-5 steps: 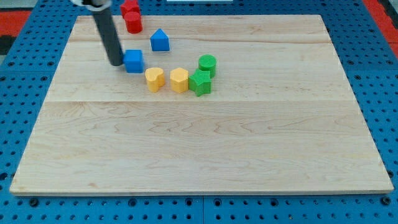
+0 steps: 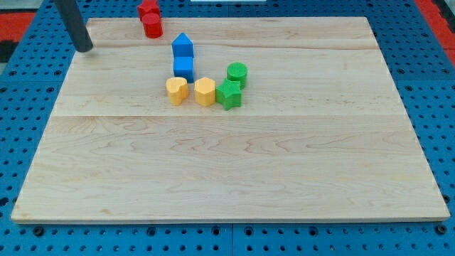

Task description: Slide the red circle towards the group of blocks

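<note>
The red circle (image 2: 152, 26) stands at the board's top edge, left of centre, with another red block (image 2: 148, 9) just above it, partly off the board. The group sits lower, near the middle: a blue house-shaped block (image 2: 183, 45), a blue cube (image 2: 183, 68) right below it, a yellow heart-like block (image 2: 176, 90), a yellow hexagon (image 2: 205, 91), a green star-like block (image 2: 229, 94) and a green cylinder (image 2: 237, 72). My tip (image 2: 84, 48) is at the board's top left, well left of the red circle and touching no block.
The wooden board (image 2: 234, 171) lies on a blue pegboard table (image 2: 21, 107). The red blocks are right at the board's top edge.
My tip has moved level toward the board's far left corner, away from the blue cube. The blue cube now sits further right, directly under the blue house-shaped block.
</note>
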Motion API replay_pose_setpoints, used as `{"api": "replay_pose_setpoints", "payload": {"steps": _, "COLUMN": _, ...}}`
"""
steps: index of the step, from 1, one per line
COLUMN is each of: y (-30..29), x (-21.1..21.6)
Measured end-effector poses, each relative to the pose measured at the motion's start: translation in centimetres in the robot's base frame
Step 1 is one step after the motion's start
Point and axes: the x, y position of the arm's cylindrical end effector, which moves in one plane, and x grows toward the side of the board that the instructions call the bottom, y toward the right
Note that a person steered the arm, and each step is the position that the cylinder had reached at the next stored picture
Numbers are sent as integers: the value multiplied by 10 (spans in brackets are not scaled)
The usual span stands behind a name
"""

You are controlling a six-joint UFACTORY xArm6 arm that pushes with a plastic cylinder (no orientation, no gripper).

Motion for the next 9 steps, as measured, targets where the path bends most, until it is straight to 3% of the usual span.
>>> {"api": "replay_pose_setpoints", "payload": {"steps": 1, "y": 1, "x": -67}}
{"api": "replay_pose_setpoints", "payload": {"steps": 2, "y": 1, "x": -67}}
{"api": "replay_pose_setpoints", "payload": {"steps": 4, "y": 104, "x": -63}}
{"api": "replay_pose_setpoints", "payload": {"steps": 6, "y": 161, "x": -45}}
{"api": "replay_pose_setpoints", "payload": {"steps": 8, "y": 164, "x": -41}}
{"api": "replay_pose_setpoints", "payload": {"steps": 9, "y": 194, "x": -34}}
